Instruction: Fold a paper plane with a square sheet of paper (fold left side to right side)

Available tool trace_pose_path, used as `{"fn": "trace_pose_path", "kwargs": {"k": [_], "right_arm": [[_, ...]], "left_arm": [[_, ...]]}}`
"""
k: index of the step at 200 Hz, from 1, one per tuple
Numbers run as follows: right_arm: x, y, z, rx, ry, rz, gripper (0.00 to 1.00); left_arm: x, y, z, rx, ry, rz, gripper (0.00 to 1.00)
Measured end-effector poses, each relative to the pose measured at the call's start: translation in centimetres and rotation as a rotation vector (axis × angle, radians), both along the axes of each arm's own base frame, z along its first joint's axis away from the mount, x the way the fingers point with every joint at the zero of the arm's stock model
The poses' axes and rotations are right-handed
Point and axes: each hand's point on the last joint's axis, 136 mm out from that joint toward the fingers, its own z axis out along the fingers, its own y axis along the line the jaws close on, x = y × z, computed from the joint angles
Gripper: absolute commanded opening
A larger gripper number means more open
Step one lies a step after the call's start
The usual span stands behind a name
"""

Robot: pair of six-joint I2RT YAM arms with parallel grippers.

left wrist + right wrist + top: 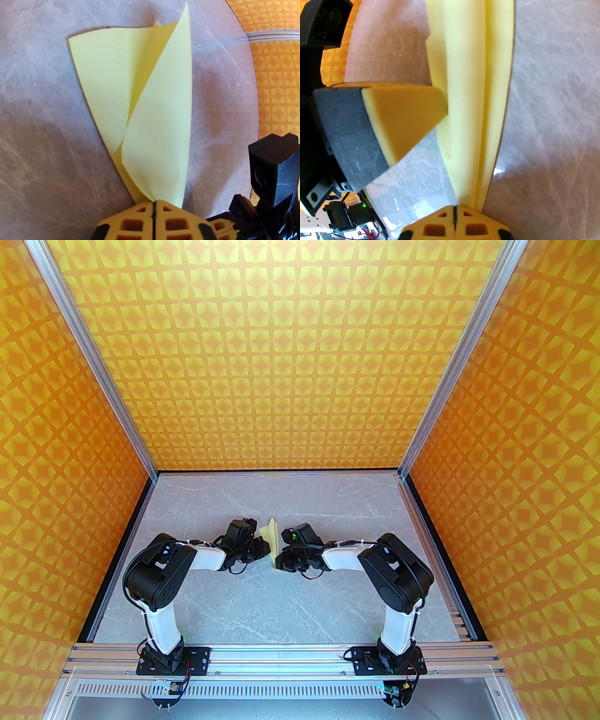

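Left gripper [153, 204] clamped on the narrow end of the paper plane [152, 117]; right gripper [454, 207] pinched shut on another edge — plane held near the centre of the table [234, 605]; gripped margins hidden inside the jaws; far tip cut off in right wrist view; surface contact unclear.

The pale yellow paper [273, 540] is standing up edgewise near the middle of the table [234, 605], folded into a slim pointed shape. Its layers are curling apart, one flap bowing outward.
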Motion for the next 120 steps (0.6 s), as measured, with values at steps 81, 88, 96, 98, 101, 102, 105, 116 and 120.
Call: {"fn": "trace_pose_path", "kwargs": {"k": [81, 88, 96, 98, 101, 102, 105, 116, 120], "right_arm": [[-0.8, -0.7, -0.1, -0.012, -0.006, 0.014, 0.0], [-0.9, -0.7, -0.1, -0.012, -0.007, 0.016, 0.0], [-1.1, -0.9, -0.1, -0.013, -0.008, 0.017, 0.0], [-1.1, -0.9, -0.1, -0.013, -0.007, 0.017, 0.0], [-1.2, -1.0, -0.1, -0.014, -0.007, 0.017, 0.0], [-1.2, -1.0, -0.1, -0.013, -0.007, 0.017, 0.0], [-1.3, -1.0, -0.1, -0.014, -0.005, 0.017, 0.0], [-1.5, -1.3, -0.1, -0.017, 0.001, 0.017, 0.0], [-1.6, -1.3, -0.1, -0.019, 0.002, 0.019, 0.0]], "left_arm": [[0.1, -0.1, -0.1, 0.004, 0.016, -0.005, 0.04], [0.1, -0.1, -0.1, 0.004, 0.016, -0.005, 0.04], [0.1, -0.2, -0.1, 0.003, 0.017, -0.006, 0.04], [0.1, -0.2, -0.1, 0.003, 0.017, -0.006, 0.04], [0.0, -0.2, -0.1, 0.004, 0.019, -0.006, 0.04], [0.1, -0.2, -0.1, 0.004, 0.019, -0.006, 0.04], [0.0, -0.2, -0.1, 0.004, 0.02, -0.006, 0.04], [0.1, -0.2, -0.1, 0.005, 0.02, -0.006, 0.04], [0.1, -0.2, -0.1, 0.005, 0.02, -0.006, 0.04]]}}
